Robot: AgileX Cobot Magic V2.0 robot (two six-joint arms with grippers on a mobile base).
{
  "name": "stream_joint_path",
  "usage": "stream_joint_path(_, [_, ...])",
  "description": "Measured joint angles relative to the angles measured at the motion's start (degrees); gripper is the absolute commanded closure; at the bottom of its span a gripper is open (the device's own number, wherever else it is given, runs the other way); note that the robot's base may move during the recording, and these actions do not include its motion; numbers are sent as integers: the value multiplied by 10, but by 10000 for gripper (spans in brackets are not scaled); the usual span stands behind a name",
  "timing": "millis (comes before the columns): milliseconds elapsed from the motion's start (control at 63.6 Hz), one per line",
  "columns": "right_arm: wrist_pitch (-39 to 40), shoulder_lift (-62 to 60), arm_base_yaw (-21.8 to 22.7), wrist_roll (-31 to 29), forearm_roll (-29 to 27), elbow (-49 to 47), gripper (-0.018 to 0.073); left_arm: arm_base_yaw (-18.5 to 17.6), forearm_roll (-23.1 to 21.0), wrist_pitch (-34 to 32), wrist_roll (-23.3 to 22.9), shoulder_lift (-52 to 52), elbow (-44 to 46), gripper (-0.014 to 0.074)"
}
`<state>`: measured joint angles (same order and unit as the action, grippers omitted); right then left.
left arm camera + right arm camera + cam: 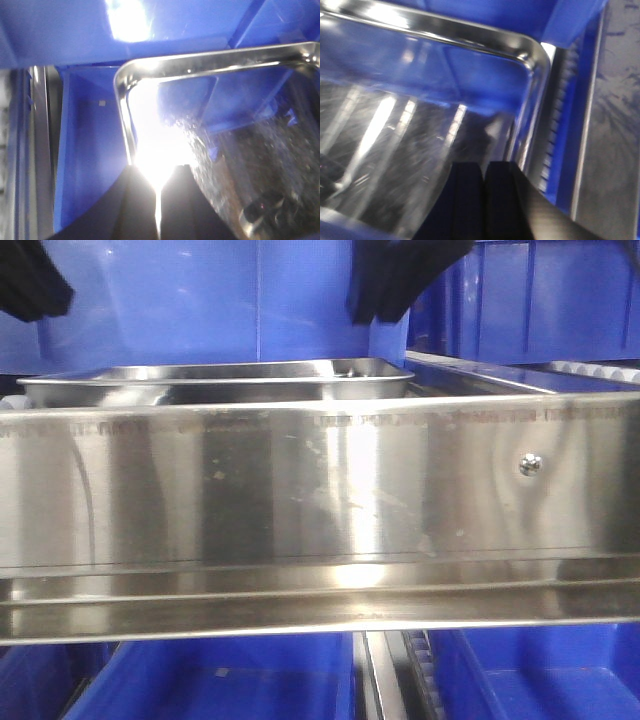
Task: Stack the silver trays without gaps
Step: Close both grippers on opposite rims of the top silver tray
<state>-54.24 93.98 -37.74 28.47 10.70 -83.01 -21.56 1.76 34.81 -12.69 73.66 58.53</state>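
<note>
A silver tray (pixel 215 388) is seen sitting behind the steel rail (pixel 300 490), with blue bins (pixel 200 685) around it. The left gripper (pixel 158 180) is held by its left end and the right gripper (pixel 483 172) by its right end. Both pairs of fingers are pressed together.

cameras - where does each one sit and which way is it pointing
front: low in front of the rail, looking forward over it at the tray; left hand and right hand hang at the top.
left wrist: on the left arm, looking down past the left hand at the tray's far left corner and a bin.
right wrist: on the right arm, looking down past the right hand at the tray's far right corner.
shared: all three see the tray.
</note>
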Motion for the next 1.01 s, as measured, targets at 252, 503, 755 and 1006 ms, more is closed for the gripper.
stream_joint_path(252, [-41, 32, 3, 1, 26, -25, 637, 0, 1, 7, 4, 38, 33, 239])
stream_joint_path(503, [-41, 32, 8, 1, 27, -26, 524, 0, 1, 23, 4, 55, 52, 237])
stream_joint_path(755, [-34, 32, 8, 2, 29, -25, 330, 0, 1, 28, 4, 56, 53, 237])
stream_joint_path(1006, [-20, 32, 8, 28, 29, -25, 288, 0, 25, 23, 5, 56, 53, 237])
